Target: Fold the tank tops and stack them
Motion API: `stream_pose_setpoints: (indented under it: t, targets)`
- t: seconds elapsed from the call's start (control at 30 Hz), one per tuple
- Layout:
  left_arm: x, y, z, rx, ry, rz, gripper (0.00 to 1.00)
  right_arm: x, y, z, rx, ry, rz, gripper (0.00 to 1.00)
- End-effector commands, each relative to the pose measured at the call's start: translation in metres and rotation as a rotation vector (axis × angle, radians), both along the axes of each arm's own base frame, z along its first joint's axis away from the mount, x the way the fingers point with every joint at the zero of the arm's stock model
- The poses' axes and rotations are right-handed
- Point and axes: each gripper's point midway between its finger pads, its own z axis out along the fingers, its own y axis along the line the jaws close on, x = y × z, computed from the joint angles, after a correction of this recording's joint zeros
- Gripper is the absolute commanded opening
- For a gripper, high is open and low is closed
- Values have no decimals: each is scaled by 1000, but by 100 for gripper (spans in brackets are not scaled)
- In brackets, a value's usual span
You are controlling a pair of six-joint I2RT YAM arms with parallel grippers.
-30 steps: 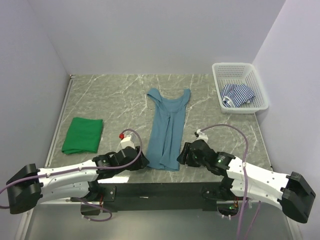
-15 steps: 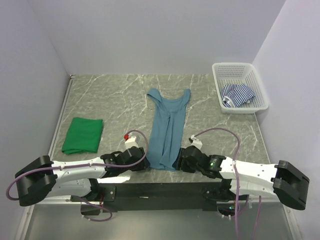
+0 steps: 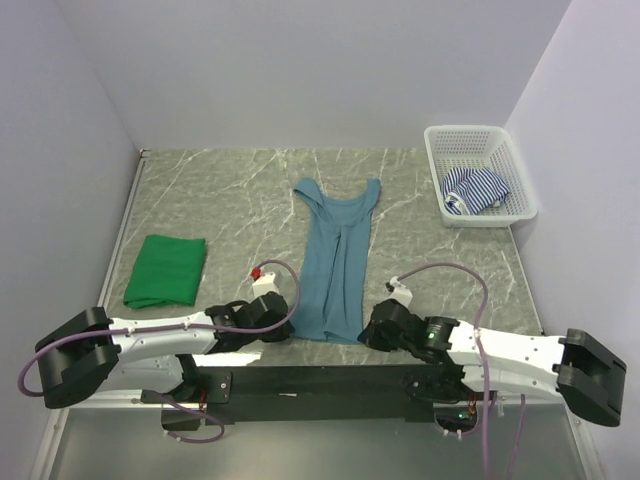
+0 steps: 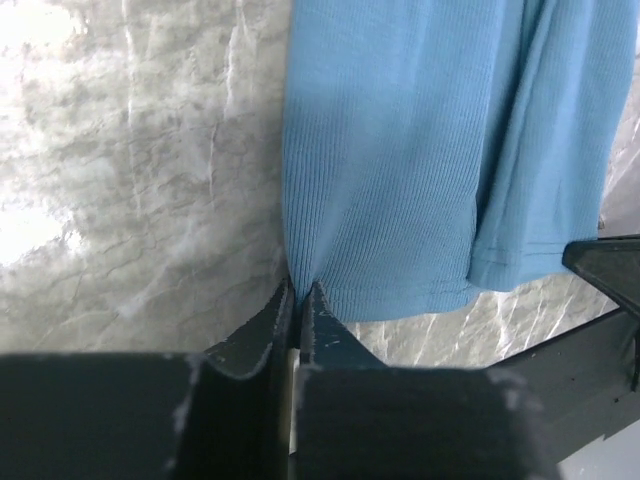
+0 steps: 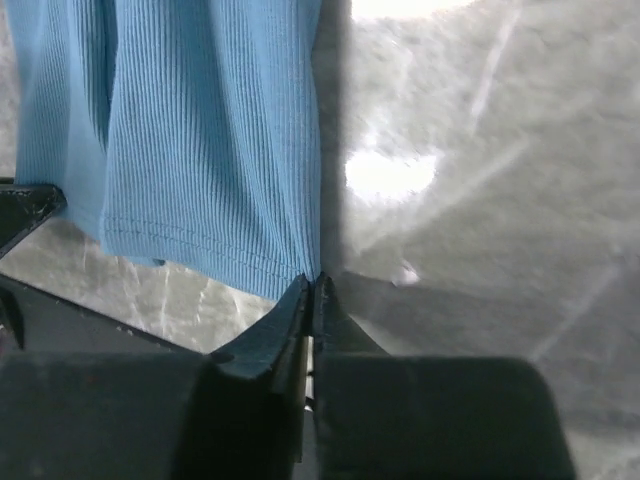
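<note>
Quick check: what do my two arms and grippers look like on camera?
Left arm and right arm: white link shells, black joints, a looping mauve cable each. Left gripper and right gripper: black tapered fingers.

The grey marbled table (image 3: 200,190) carries a teal-blue tank top (image 3: 335,260) laid flat, its two hem corners at the fingertips of the left gripper (image 4: 299,290) and right gripper (image 5: 313,283). A folded green tank top (image 3: 166,270) lies left of the left fingers (image 4: 265,325). A white mesh basket (image 3: 480,135) stands far beyond the right fingers (image 5: 285,320).
</note>
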Motion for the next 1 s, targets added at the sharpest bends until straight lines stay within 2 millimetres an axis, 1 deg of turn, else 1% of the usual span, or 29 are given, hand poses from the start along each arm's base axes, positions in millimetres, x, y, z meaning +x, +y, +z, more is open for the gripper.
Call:
stream_pose_setpoints:
  t: [0.0,0.03,0.13,0.2,0.23,0.3,0.33,0.37,0.4,0.43,0.47,0.5,0.53,0.6,0.63,0.67,0.7,0.77,0.8,0.87,0.9,0.97]
  targets:
    - [-6,6,-1,1,13,-9,1,-14,-26,-14,-62,37,-18,1]
    - [-10,6,-3,-9,30,-16,1,-15,-26,-12,-44,33,-19,0]
    - [-14,2,-1,-37,45,-26,1,-19,-30,-6,-34,41,-24,0]
    - [-18,0,3,-60,48,-33,1,-23,-31,-4,-32,45,-16,0]
    - [-22,-3,6,-75,54,-42,1,-25,-32,-3,-24,52,-23,0]
    - [-28,-7,14,-105,57,-37,1,-34,-27,-1,0,62,1,0]
    - [-37,-10,16,-106,61,-56,1,-38,-25,0,25,74,-6,0]
    - [-40,-11,19,-110,52,-49,1,-42,-22,1,39,82,-2,0]
    - [-43,-13,24,-132,58,-34,1,-52,-17,2,47,89,37,0]
    - [-51,-15,25,-128,63,-49,1,-53,-14,4,59,89,12,0]
    - [-53,-15,28,-139,62,-42,1,-55,-13,5,55,88,13,0]
    - [-52,-15,30,-148,60,-22,1,-60,-8,12,61,81,33,0]
    - [-53,-12,28,-144,60,-16,1,-56,-13,11,30,68,-2,0]
    - [-51,-11,31,-155,53,-2,1,-52,-10,20,32,47,-17,0]
    - [-48,-13,37,-162,40,3,1,-48,-14,21,16,27,-32,0]
    - [-47,-13,40,-155,31,2,0,-45,-13,26,19,14,-43,0]
    - [-42,-18,52,-165,4,0,0,-43,-9,35,31,2,-41,0]
    - [-38,-21,60,-156,-17,-3,1,-35,-11,44,16,-34,-63,0]
    - [-34,-27,70,-165,-38,-13,1,-33,-6,55,26,-47,-57,0]
    - [-28,-28,74,-146,-53,-9,0,-27,-10,62,2,-79,-73,0]
    - [-24,-32,82,-151,-66,-10,1,-24,-8,70,3,-95,-72,0]
    - [-20,-34,84,-146,-73,-13,1,-20,-10,75,-11,-112,-82,0]
